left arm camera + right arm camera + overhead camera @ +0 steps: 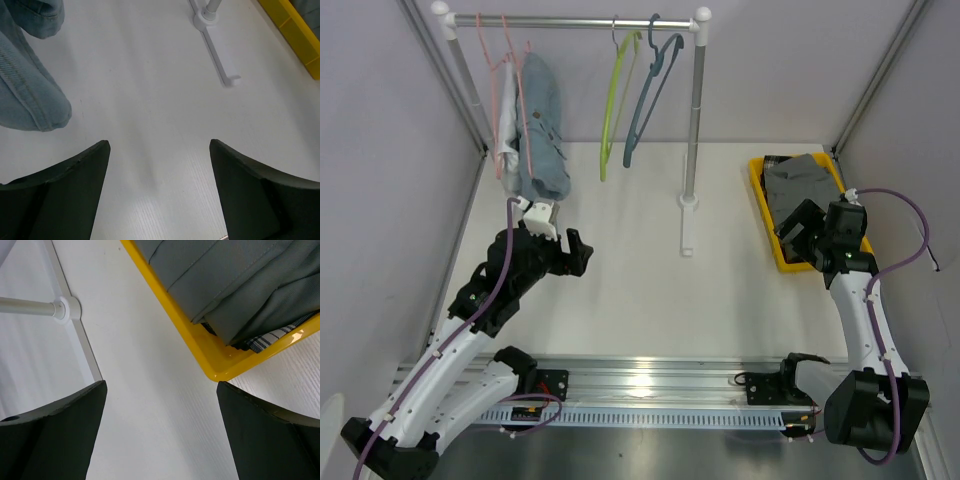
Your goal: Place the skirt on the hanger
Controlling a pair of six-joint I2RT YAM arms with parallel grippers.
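Observation:
A grey pleated skirt (800, 180) (240, 280) lies folded in a yellow tray (765, 210) (175, 315) at the right. A green hanger (615, 100) and a blue hanger (650, 95) hang bare on the rail (580, 20). A pink hanger (502, 90) at the rail's left end carries a blue denim garment (542, 130) (25, 90). My right gripper (794, 232) (161, 383) is open over the table just off the tray's near left corner. My left gripper (582, 252) (159, 142) is open above bare table, below and right of the denim.
The rack's upright post (694, 120) (30, 306) stands mid-table on a white foot (687, 225) (215, 50) between the two arms. Striped fabric (270, 337) shows under the grey skirt in the tray. Grey walls close in both sides and the back.

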